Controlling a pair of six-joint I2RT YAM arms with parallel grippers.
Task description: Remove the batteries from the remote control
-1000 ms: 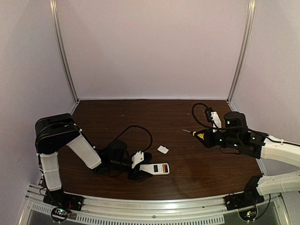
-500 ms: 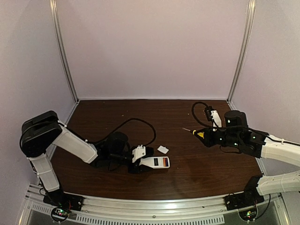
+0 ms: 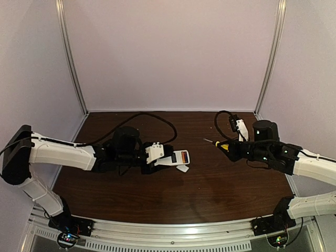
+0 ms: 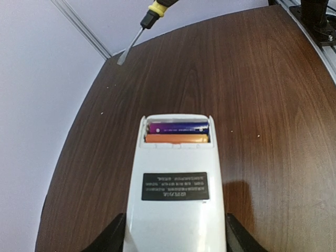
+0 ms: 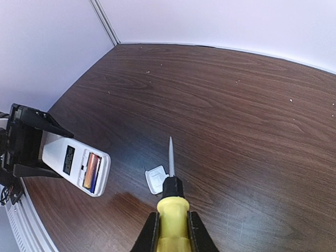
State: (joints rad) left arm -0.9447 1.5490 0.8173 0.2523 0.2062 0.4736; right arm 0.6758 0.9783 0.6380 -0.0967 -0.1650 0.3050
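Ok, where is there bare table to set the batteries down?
The table is bare between the remote control and its near edge, and between the white lid and the screwdriver. It is crowded around the left hand.

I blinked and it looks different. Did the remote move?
Yes. The remote moved toward the back wall, from before the lid to just behind it.

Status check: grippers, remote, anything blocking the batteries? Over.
Left gripper clamped on remote control, compartment open, both batteries seated. Right gripper shut on screwdriver, tip well off the remote. Nothing blocking; lid lies on table.
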